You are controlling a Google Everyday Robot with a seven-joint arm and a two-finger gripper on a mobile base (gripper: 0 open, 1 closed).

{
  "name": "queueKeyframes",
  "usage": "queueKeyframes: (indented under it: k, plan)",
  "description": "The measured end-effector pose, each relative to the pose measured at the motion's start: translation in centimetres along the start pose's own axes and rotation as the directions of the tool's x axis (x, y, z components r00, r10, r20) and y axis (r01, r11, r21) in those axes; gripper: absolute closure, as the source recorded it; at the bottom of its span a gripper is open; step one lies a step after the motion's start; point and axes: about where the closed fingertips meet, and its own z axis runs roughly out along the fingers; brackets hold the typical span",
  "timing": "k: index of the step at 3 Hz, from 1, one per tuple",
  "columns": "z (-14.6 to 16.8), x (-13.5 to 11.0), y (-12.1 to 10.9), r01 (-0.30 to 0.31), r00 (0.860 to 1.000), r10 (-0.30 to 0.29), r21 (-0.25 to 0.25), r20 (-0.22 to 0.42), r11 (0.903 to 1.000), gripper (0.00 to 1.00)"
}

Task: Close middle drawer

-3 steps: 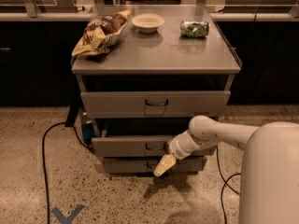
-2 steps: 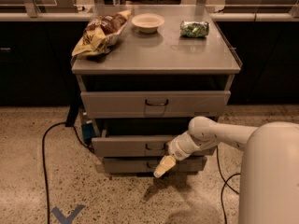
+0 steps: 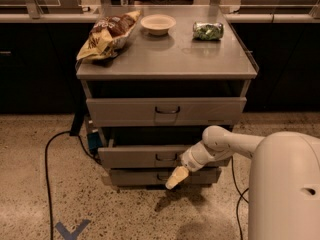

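The middle drawer [image 3: 131, 156] is the second of three in a grey metal cabinet. It stands pulled out a little, with a dark gap above its flat front. Its small dark loop handle [image 3: 166, 157] is at the centre. My gripper [image 3: 176, 178] is cream-coloured and points down and left. It sits just below and right of that handle, in front of the lowest drawer [image 3: 135, 177]. Its fingers are open and hold nothing. My white arm [image 3: 220, 144] crosses the right part of the middle drawer's front.
The upper drawer [image 3: 120, 112] also stands out slightly. On the cabinet top [image 3: 165, 59] lie a chip bag [image 3: 107, 34], a bowl [image 3: 158, 24] and a green can [image 3: 208, 31]. A black cable [image 3: 47, 169] runs over the floor at left. A blue mark [image 3: 72, 230] is on the floor.
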Motion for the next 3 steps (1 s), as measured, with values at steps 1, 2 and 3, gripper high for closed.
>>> queueKeyframes:
  k: [1,2,3]
  plan:
    - [-1.47,-0.5,-3.09,-0.015,0.999,0.013,0.072,0.03,0.9973,0.0]
    - [-1.47,-0.51,-3.09,-0.015,0.999,0.013,0.072,0.03,0.9973,0.0]
    - [-1.12,-1.16,-3.96,-0.015,1.0,0.014,0.08,0.014,0.9967,0.0]
